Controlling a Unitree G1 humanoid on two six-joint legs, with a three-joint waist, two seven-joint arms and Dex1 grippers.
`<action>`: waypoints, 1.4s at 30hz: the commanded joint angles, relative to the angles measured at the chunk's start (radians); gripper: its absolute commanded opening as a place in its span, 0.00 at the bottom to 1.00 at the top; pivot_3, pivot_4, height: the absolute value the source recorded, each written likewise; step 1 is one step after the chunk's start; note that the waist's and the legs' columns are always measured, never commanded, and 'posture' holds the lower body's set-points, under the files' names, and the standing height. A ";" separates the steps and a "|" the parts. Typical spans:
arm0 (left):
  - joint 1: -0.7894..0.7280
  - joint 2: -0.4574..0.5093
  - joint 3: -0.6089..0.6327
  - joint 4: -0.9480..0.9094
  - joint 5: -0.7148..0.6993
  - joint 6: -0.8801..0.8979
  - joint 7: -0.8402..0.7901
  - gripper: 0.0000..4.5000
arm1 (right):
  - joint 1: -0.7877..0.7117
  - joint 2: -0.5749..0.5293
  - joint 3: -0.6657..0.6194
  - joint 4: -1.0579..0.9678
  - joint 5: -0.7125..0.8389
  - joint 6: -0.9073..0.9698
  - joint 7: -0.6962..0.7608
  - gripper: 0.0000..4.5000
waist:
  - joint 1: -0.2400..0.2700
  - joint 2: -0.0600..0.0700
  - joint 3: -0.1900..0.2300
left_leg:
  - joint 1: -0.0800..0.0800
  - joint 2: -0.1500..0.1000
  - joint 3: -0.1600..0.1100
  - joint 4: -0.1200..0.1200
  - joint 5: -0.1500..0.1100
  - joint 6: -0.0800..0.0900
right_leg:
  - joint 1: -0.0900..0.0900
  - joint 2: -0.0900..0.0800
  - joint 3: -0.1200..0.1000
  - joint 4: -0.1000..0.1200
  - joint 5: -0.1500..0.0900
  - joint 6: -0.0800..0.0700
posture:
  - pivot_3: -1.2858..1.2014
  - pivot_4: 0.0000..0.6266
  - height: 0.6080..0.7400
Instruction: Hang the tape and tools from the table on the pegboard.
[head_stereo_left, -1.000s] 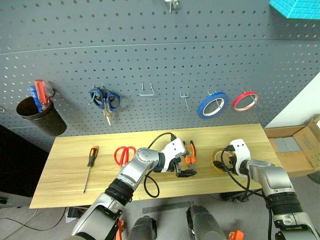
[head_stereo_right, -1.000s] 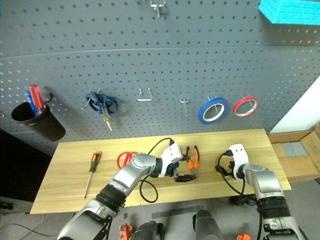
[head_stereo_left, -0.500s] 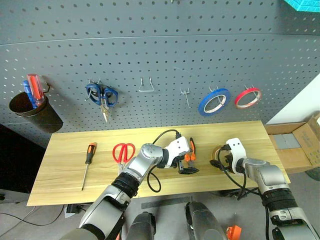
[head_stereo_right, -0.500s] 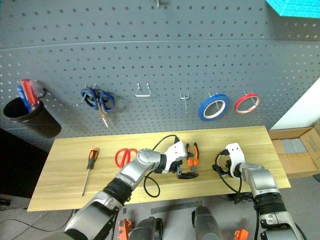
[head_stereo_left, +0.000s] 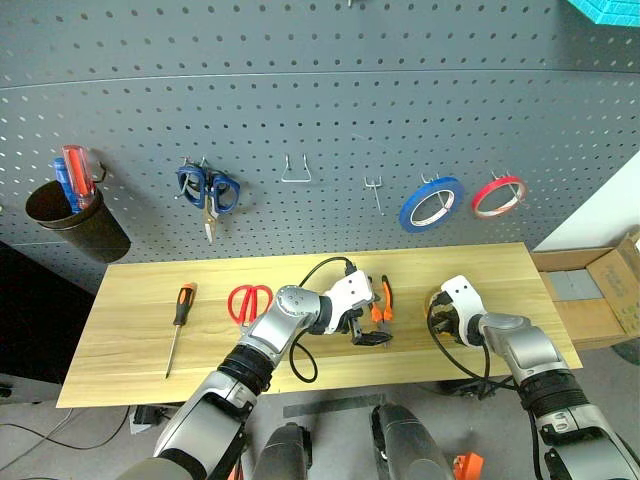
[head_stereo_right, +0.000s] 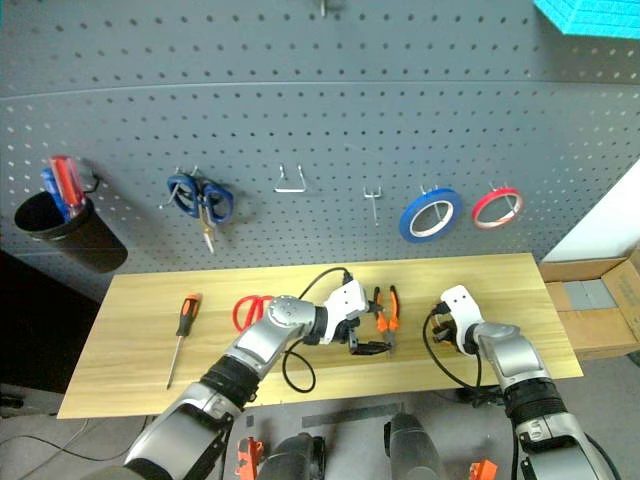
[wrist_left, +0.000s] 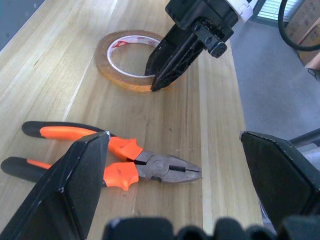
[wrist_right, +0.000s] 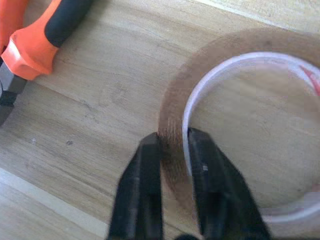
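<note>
Yellow tape (wrist_left: 131, 60), red print unreadable, clenched by right tool (wrist_right: 172, 145); left tool (wrist_left: 185, 165) released.

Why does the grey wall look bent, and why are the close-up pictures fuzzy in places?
Head views: the wide lens bows the dark grey pegboard. Right wrist view: the near black fingers blur while gripping the thin yellow tape ring. Left wrist view: the orange-and-black pliers are sharp and the foreground is soft.

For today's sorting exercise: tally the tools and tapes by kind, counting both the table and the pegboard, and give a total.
Tape rings: 3 (yellow tape, blue, red)
Scissors: 2 (red scissors, blue)
Screwdrivers: 3 (orange screwdriver, red and blue in cup)
Pliers: 1 (pliers)
Total: 9
</note>
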 joint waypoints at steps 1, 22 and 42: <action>-0.001 -0.007 0.018 -0.033 0.001 -0.011 0.005 1.00 | 0.003 0.003 0.010 0.037 -0.013 -0.005 0.006 0.03 | 0.000 0.000 0.000 | 0.000 0.000 0.000 0.000 0.000 0.000 | 0.000 0.000 0.000 0.000 0.000 0.000 | 0.47 0.41 1.00; 0.500 0.096 0.295 -0.997 -0.193 0.460 0.316 1.00 | 0.436 -0.101 0.082 -0.705 -0.301 -0.600 -0.211 0.03 | 0.023 0.012 -0.045 | -0.018 -0.001 0.002 0.003 0.004 -0.009 | -0.017 -0.006 0.002 0.001 0.005 0.003 | 0.47 0.17 1.00; 0.457 0.060 0.366 -0.947 -0.184 0.418 0.537 1.00 | 0.017 0.005 0.166 -0.125 -0.442 -1.155 -0.326 0.03 | 0.057 0.003 -0.164 | 0.005 -0.002 0.004 0.002 0.006 -0.012 | 0.004 0.008 0.005 -0.002 0.010 -0.002 | 0.51 0.02 1.00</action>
